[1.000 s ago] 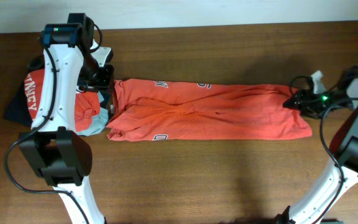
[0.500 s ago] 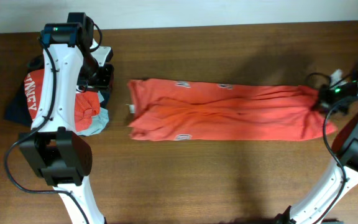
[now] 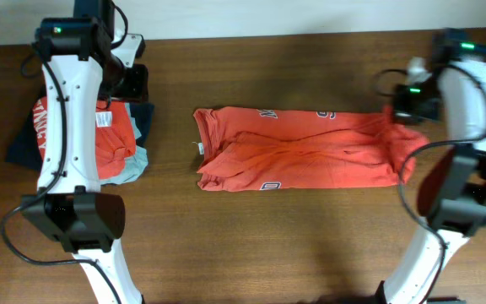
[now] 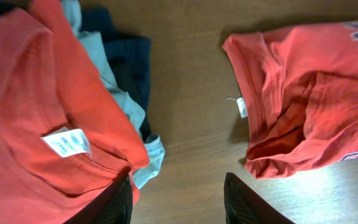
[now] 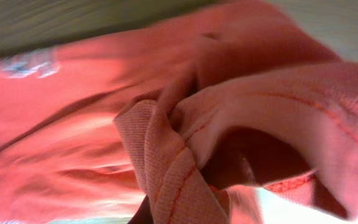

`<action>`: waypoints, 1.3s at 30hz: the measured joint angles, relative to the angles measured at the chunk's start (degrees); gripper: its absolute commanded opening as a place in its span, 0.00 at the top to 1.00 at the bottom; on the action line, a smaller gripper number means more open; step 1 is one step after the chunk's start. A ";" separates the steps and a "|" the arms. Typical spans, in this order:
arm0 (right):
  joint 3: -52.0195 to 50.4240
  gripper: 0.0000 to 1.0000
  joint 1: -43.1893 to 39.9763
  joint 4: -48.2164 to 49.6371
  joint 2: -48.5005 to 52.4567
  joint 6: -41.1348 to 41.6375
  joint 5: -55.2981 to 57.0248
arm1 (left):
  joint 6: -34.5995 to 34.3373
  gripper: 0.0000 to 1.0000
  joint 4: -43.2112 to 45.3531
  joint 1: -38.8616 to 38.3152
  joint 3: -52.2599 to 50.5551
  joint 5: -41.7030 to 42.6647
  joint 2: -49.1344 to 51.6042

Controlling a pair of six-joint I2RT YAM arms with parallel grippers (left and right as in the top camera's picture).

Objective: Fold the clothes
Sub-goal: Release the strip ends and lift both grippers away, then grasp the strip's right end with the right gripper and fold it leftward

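Note:
An orange-red T-shirt (image 3: 298, 150) lies stretched out lengthwise at mid-table, with its collar end (image 4: 272, 81) to the left and lettering along its edges. My right gripper (image 3: 405, 108) is shut on its right end. In the right wrist view, bunched hem fabric (image 5: 185, 168) covers the jaws. A pile of clothes (image 3: 108, 139) sits at far left, with another orange shirt and its white tag (image 4: 67, 142) on top, over pale blue (image 4: 114, 87) and navy (image 4: 129, 62) garments. My left gripper (image 3: 133, 82) hovers at the pile's back right corner. Its fingers (image 4: 120, 202) are open over bare wood.
The brown wooden table (image 3: 268, 228) ends at a pale wall strip along the back. The arm bases stand at the front left (image 3: 74, 224) and front right (image 3: 462, 203). A gap of bare wood separates the pile from the spread shirt.
The right gripper shut on the shirt's right end and dragged the whole shirt rightward, away from the pile, then lifted that end back leftward. The left gripper opened a little wider and drew back.

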 measured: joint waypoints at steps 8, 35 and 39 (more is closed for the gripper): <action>-3.10 0.93 16.37 1.49 0.00 1.97 4.26 | 0.00 0.52 -2.34 0.00 4.85 0.00 -0.02; -11.72 0.96 7.96 6.19 -0.79 3.15 -8.50 | -0.02 0.51 -2.25 0.00 5.35 0.00 -0.02; -20.48 0.96 12.83 17.57 -0.76 4.90 -12.96 | -0.02 0.47 -2.32 0.00 5.35 0.02 -0.02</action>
